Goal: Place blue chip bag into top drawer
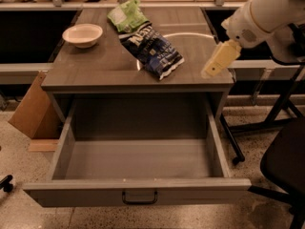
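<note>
Item: blue chip bag [153, 51], flat on bench [95, 71], touching green bag [125, 15]. Gripper [210, 70] near its right, above the bench edge; open or closed, I cannot tell. Top drawer [71, 194] open. Risks I judge: snagging the green bag, glossy foil slipping.

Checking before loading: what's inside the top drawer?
The top drawer shows only bare floor; the strip behind its front panel is hidden. The blue chip bag lies on the tabletop, the gripper right of it.
</note>
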Tool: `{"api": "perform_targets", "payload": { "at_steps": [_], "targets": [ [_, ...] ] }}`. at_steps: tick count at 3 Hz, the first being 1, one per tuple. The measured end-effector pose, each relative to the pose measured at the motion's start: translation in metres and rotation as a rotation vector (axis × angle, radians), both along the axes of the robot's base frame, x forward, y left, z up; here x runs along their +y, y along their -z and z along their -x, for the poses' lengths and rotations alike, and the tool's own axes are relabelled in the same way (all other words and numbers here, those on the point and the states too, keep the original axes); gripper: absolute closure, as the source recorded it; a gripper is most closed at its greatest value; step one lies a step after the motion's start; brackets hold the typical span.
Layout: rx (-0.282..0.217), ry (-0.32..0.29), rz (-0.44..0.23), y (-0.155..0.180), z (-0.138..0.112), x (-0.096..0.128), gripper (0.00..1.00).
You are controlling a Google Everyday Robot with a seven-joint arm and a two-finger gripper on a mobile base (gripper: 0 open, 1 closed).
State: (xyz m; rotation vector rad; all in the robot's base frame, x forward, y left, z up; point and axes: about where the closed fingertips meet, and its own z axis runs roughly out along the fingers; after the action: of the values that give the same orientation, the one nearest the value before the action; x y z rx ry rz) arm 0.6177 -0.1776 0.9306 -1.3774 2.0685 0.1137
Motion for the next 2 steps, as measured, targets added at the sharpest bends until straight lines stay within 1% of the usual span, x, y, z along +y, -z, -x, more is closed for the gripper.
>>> {"api": "perform_targets", "payload": {
  "at_steps": [1,2],
  "targets": [
    [-0.010,0.009,-0.068,0.003,-0.046,0.019,0.00],
    [-0.007,0.003,-0.129,0.007,-0.084,0.043,0.00]
  ]
}}
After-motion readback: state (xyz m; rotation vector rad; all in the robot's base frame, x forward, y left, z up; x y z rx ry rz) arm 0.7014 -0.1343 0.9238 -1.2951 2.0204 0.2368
